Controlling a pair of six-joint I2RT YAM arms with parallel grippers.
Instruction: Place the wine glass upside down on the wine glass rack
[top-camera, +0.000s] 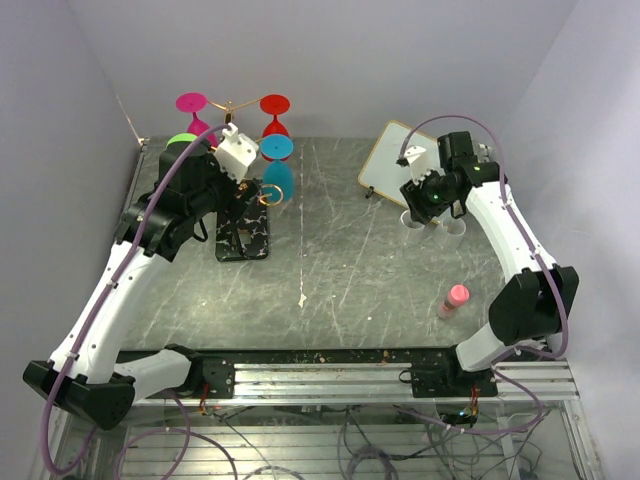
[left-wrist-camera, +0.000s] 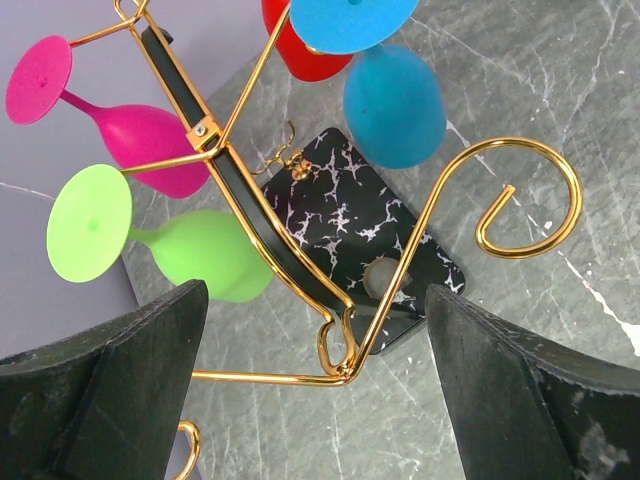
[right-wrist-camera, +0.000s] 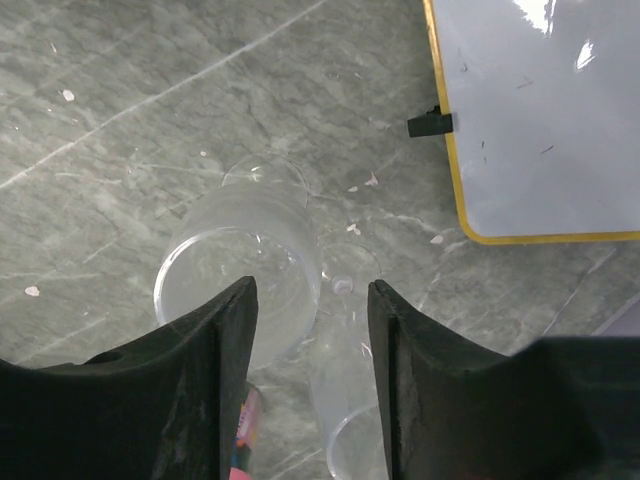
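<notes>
The wine glass rack is a gold tree on a black marbled base at the back left. Pink, red, blue and green glasses hang upside down on it. My left gripper is open and empty beside the rack. In the left wrist view the left gripper frames a gold arm junction, and one spiral arm is empty. Two clear wine glasses stand upright under my open right gripper, which also shows in the top view.
A small whiteboard with a yellow frame lies behind the clear glasses and shows in the right wrist view. A pink-capped bottle lies near the right arm. Walls close in the table at the back and both sides.
</notes>
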